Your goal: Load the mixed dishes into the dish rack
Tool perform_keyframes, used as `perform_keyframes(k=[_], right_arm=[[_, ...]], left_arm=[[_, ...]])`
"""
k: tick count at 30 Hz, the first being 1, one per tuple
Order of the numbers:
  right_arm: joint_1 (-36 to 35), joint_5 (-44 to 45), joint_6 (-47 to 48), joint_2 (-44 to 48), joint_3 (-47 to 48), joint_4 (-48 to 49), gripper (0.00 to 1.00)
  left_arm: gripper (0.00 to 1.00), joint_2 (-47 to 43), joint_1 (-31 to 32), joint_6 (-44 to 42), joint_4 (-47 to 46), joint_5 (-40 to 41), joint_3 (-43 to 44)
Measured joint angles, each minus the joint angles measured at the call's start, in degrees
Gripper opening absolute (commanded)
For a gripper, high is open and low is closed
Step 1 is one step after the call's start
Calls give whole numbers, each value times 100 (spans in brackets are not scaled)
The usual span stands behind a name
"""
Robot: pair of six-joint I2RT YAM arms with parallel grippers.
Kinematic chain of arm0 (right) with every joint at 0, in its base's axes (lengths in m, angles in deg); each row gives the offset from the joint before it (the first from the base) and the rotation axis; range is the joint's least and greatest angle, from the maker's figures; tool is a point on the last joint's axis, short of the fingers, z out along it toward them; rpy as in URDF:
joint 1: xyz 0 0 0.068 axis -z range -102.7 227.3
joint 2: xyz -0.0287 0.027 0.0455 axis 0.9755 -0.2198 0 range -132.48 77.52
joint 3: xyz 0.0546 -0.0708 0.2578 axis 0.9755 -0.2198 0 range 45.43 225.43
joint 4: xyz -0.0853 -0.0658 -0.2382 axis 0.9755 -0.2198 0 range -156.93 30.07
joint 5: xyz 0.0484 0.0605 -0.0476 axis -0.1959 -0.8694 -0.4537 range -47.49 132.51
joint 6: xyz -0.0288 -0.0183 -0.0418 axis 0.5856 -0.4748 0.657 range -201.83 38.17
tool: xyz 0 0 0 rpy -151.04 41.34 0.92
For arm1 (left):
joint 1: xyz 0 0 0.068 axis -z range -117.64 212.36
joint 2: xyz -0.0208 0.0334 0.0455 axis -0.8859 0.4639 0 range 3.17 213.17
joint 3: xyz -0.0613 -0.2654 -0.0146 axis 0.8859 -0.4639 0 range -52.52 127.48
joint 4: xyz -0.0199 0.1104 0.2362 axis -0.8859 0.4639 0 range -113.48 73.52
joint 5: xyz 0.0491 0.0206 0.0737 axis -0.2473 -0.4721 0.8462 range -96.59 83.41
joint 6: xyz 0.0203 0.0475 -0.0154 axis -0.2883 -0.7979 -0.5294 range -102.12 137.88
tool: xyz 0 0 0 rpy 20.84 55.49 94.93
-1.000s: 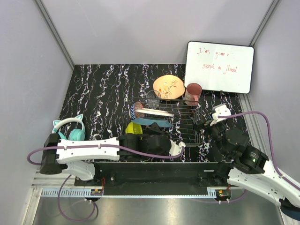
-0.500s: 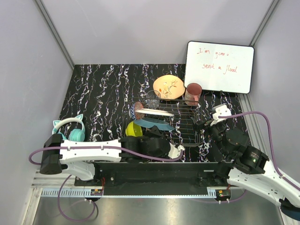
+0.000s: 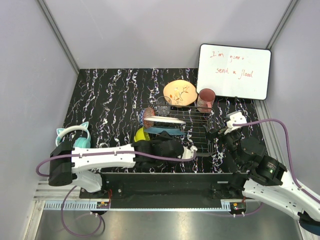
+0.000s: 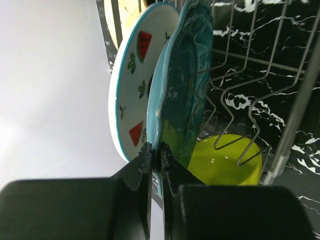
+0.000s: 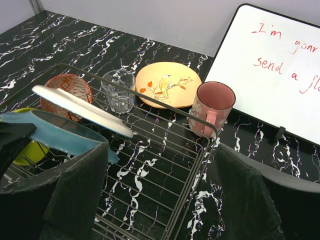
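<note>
Overhead view: a silver wire dish rack [image 3: 197,132] sits on a black marbled table [image 3: 110,100]. The left gripper [image 3: 167,141] reaches to the rack's left end, at the near edge of a teal plate [image 3: 162,131]. A white plate [image 3: 165,120] leans just behind the teal one. A small red-patterned bowl [image 3: 145,117] is at the rack's far left corner and a yellow-green bowl [image 3: 140,135] is by its near left corner. A clear glass [image 3: 163,106] stands at the far edge. An orange plate [image 3: 180,92] lies flat beyond the rack, with a reddish-brown cup [image 3: 205,100] to its right. The right gripper [image 3: 220,134] hangs at the rack's right side. A whiteboard [image 3: 234,71] leans at the back, and teal headphones [image 3: 75,137] lie far left.

Left wrist view: two black fingers [image 4: 142,165] are pinched together on the teal plate's rim. The plate stands on edge against the prongs, with the watermelon-patterned white plate close beside it.

Right wrist view: the jaws are spread wide, holding nothing, over the rack's near right part.
</note>
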Motion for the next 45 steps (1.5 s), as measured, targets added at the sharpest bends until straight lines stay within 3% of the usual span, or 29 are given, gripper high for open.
perform_keyframes(k=[1, 2, 5, 6, 7, 15, 23, 29, 35, 40, 45], right_arm=[[0, 0, 0, 0, 0, 0, 95], [0, 0, -2, 0, 0, -2, 95], [0, 0, -4, -2, 0, -2, 95], [0, 0, -4, -2, 0, -2, 95], [0, 0, -4, -4, 0, -2, 95], [0, -2, -7, -24, 0, -4, 96], [0, 17, 9, -227, 31, -13, 100], [66, 321, 94, -1746, 1080, -103, 100], [935, -122, -90, -3670, 2774, 39, 100], [2356, -1036, -699, -5270, 4172, 315, 100], [2813, -1495, -866, -6902, 5471, 435, 100]], left_arm=[[22, 33, -52, 22, 26, -2, 61], [41, 48, -92, 55, 44, -9, 120], [69, 96, -245, 76, 74, 11, 197], [93, 116, -297, 76, 101, 13, 203], [99, 133, -339, 83, 140, 28, 214], [99, 138, -374, 85, 260, 68, 391], [99, -57, -374, 101, 885, 98, 1200], [99, -472, -595, 52, 1394, 7, 2675], [99, -415, -2299, 654, 1755, -605, 4347], [99, -114, -3995, 1355, 2037, -1622, 4391], [98, 1231, -5294, 2105, 2393, -2811, 4907]])
